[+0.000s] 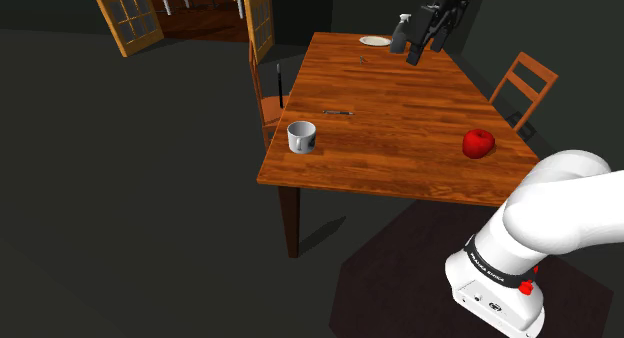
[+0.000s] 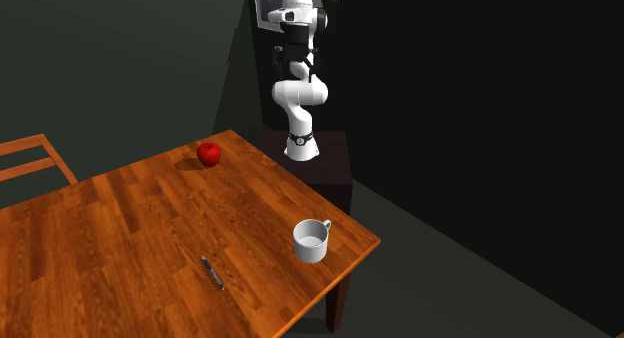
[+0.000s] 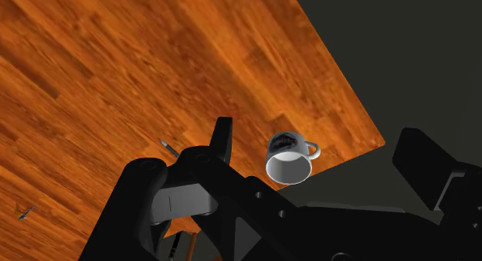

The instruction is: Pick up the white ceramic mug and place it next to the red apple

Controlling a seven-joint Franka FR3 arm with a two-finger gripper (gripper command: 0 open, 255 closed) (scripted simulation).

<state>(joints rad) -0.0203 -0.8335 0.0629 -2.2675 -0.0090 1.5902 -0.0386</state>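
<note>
A white mug [image 1: 301,137] stands upright near the table's corner at the shoulder view's left, handle toward the camera; it also shows from across the table [image 2: 312,241]. The red apple [image 1: 479,143] lies near the opposite edge of the wooden table [image 1: 400,96], far from the mug [image 2: 208,153]. My black gripper [image 1: 427,46] hangs high at the table's near end, open and holding nothing. In the wrist view the mug [image 3: 290,157] appears well below, between the spread fingers [image 3: 222,140] of the gripper [image 3: 318,133].
A dark pen [image 1: 337,112] lies on the table beyond the mug. A white plate [image 1: 375,41] and a spray bottle [image 1: 401,33] stand at the far end. Wooden chairs [image 1: 523,86] [image 1: 268,96] flank the table. Open glazed doors [image 1: 130,16] stand far left.
</note>
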